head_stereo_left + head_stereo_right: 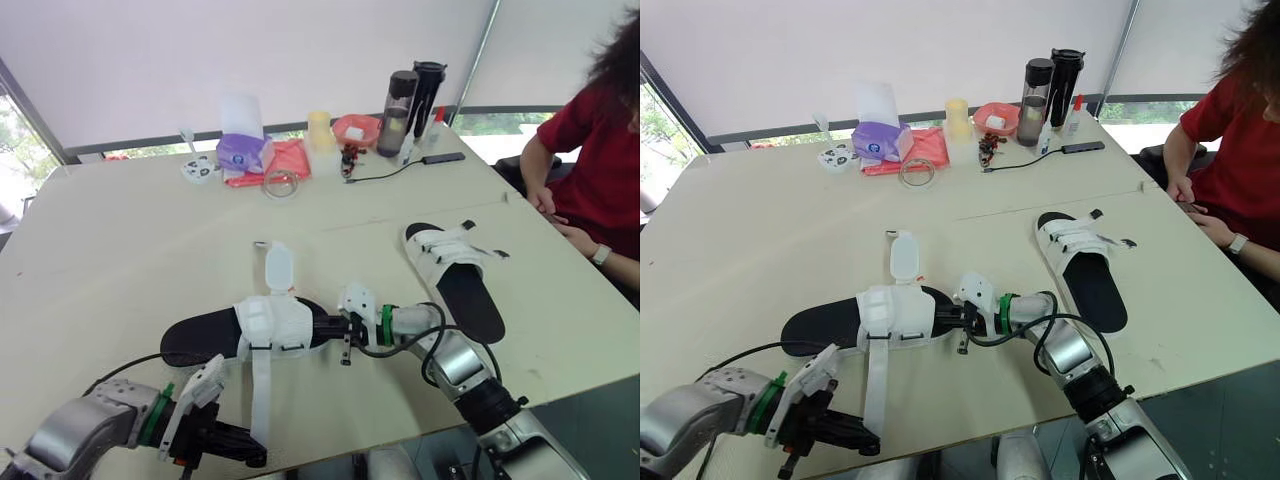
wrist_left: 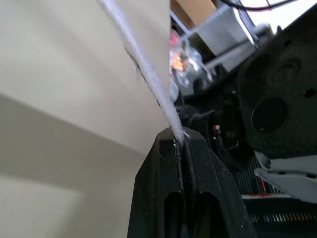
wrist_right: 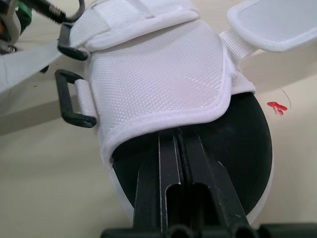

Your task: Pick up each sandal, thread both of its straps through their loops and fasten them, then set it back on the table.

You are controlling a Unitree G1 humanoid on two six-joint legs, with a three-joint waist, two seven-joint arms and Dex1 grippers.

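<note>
Now, L hand (image 1: 240,452) low, tight on strap (image 1: 260,395).

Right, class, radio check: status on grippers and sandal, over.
Left gripper shut on near sandal's strap. Right gripper shut on that sandal's sole end. Second sandal lies apart to the right; nothing in the way.

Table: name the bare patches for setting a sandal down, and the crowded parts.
Bare: the table's wide middle, between the near sandal and the bottles, and its left side. Crowded: the far edge by the bottles; the near edge, where left gripper and right gripper hold that sandal.
</note>
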